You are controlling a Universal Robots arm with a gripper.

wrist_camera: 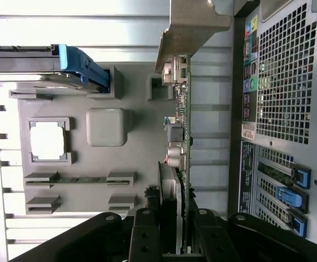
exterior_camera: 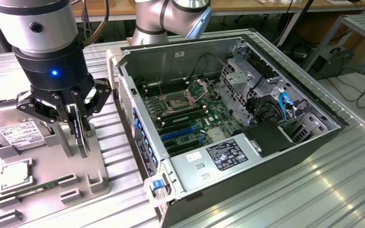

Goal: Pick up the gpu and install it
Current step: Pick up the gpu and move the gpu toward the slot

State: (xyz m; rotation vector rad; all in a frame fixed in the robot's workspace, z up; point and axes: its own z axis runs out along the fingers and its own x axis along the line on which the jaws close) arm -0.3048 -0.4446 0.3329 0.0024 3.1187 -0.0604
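A: The claw (wrist_camera: 175, 240) is closing snugly on the gpu (wrist_camera: 186, 125), gripping the thin card. The card is standing on edge over the grey parts tray (exterior_camera: 100, 185), just beside the open computer case (exterior_camera: 189, 185).

B: What is threatening to go wrong?

A: The claw is probably pinching only a narrow strip. The card could be pivoting under its metal bracket (wrist_camera: 194, 27), then snagging the tray, striking the case wall or meeting the blue slots (exterior_camera: 179, 133) crooked.
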